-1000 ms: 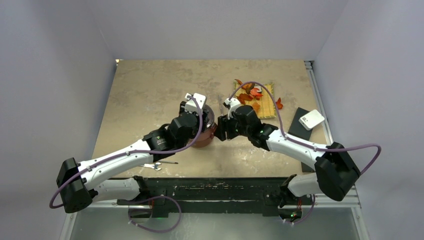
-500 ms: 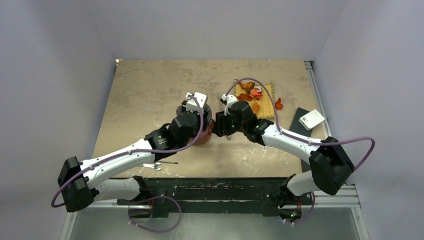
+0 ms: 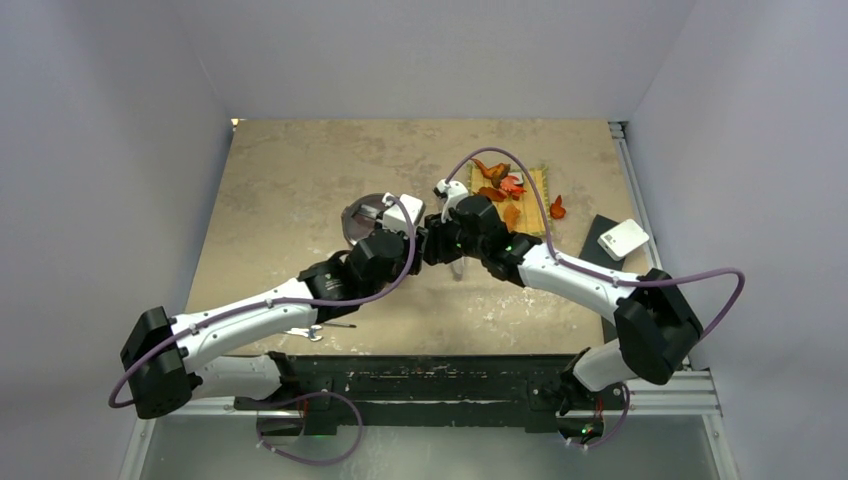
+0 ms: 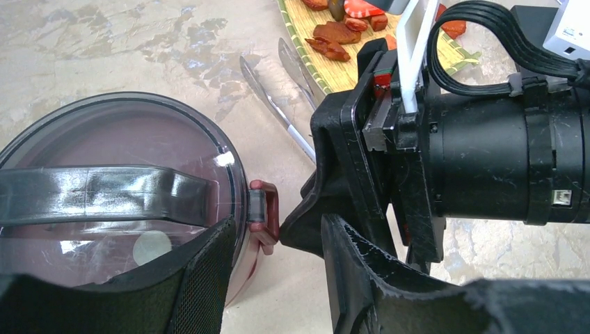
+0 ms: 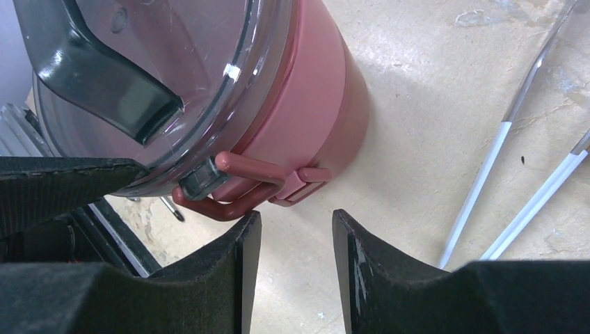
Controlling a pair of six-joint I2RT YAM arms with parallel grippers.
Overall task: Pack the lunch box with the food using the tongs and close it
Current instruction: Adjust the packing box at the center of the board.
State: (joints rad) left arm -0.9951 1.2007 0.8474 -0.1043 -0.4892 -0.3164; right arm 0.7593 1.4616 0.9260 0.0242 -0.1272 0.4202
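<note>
The lunch box (image 4: 132, 174) stands closed, dusty red (image 5: 313, 90) under its dark see-through handled lid (image 3: 363, 213). My left gripper (image 4: 278, 233) is open: one finger lies over the lid's rim, the other stands right of the red side handle (image 4: 266, 214), touching neither. My right gripper (image 5: 296, 223) is open and holds nothing; its left fingertip sits right against the looped side handle (image 5: 229, 188). The silver tongs (image 4: 278, 94) lie on the table beyond the box, and their arms (image 5: 487, 188) show in the right wrist view. The food (image 4: 332, 47) lies on the yellow mat (image 3: 528, 200).
One orange piece (image 3: 557, 208) lies off the mat to its right. A white device (image 3: 623, 238) rests on a black pad at the right edge. A small wrench (image 3: 303, 332) and a screwdriver (image 3: 338, 324) lie near the front edge. Both wrists crowd together beside the box.
My right gripper has swung left up to the lunch box's handle, its jaws narrowing. My left wrist has shifted off the top of the box, so the lid now shows.
</note>
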